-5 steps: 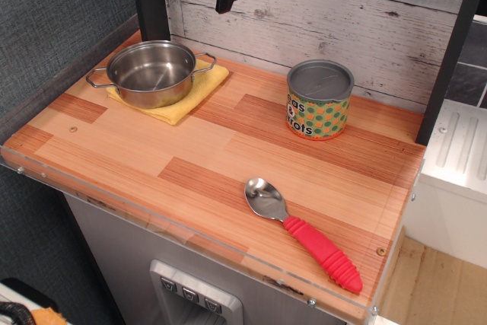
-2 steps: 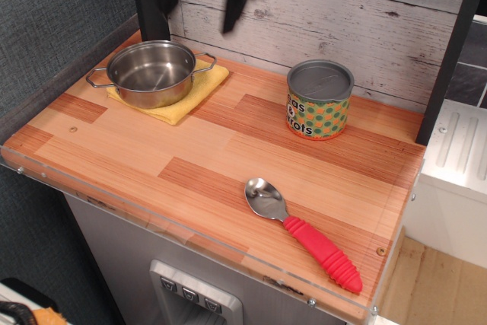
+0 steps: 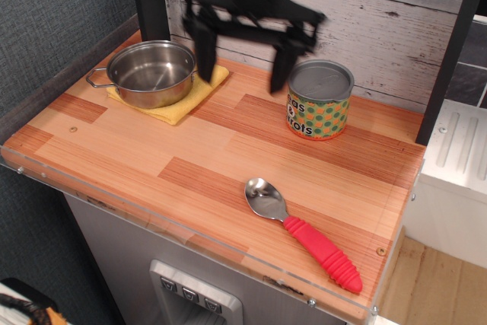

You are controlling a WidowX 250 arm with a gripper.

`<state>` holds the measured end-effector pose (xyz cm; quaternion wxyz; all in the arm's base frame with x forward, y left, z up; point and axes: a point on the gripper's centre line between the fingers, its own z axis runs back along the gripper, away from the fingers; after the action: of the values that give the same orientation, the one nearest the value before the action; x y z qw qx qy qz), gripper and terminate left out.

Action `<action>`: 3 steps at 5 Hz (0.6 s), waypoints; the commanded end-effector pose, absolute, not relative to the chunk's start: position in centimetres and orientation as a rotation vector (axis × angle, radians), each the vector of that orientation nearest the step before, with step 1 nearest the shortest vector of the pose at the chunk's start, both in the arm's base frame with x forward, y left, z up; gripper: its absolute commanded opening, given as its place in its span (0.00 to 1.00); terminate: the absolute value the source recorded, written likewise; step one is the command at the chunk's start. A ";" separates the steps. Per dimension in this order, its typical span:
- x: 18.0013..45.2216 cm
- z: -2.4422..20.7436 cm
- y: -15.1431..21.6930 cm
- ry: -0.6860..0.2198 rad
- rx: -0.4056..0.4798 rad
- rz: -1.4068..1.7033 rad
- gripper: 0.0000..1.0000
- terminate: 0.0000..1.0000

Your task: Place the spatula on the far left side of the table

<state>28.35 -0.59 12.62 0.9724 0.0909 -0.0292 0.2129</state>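
The spatula (image 3: 303,234) lies on the wooden table (image 3: 152,150) near the front right edge, its shiny oval bowl pointing left and back, its ribbed red handle toward the front right corner. My black gripper (image 3: 242,70) hangs in the air over the back middle of the table, between the pot and the can. Its two fingers (image 3: 205,55) are spread wide and hold nothing. It is well above and behind the spatula.
A steel pot (image 3: 151,73) sits on a yellow cloth (image 3: 186,100) at the back left. A can (image 3: 319,100) with a green dotted label stands at the back right. A white plank wall (image 3: 380,13) is behind. A white ridged surface (image 3: 464,146) lies to the right.
The gripper has come down from the top edge into full view, moved toward the middle of the table, and its fingers now stand wide apart. The spatula has not moved.
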 end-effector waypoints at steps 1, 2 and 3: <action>26.7 11.6 -6.1 -0.060 0.142 0.805 1.00 0.00; 26.7 10.5 -7.3 -0.121 0.096 0.921 1.00 0.00; 26.6 9.0 -8.0 -0.139 0.094 0.996 1.00 0.00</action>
<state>25.28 -7.73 8.09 0.8732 0.0550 -0.0585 0.4807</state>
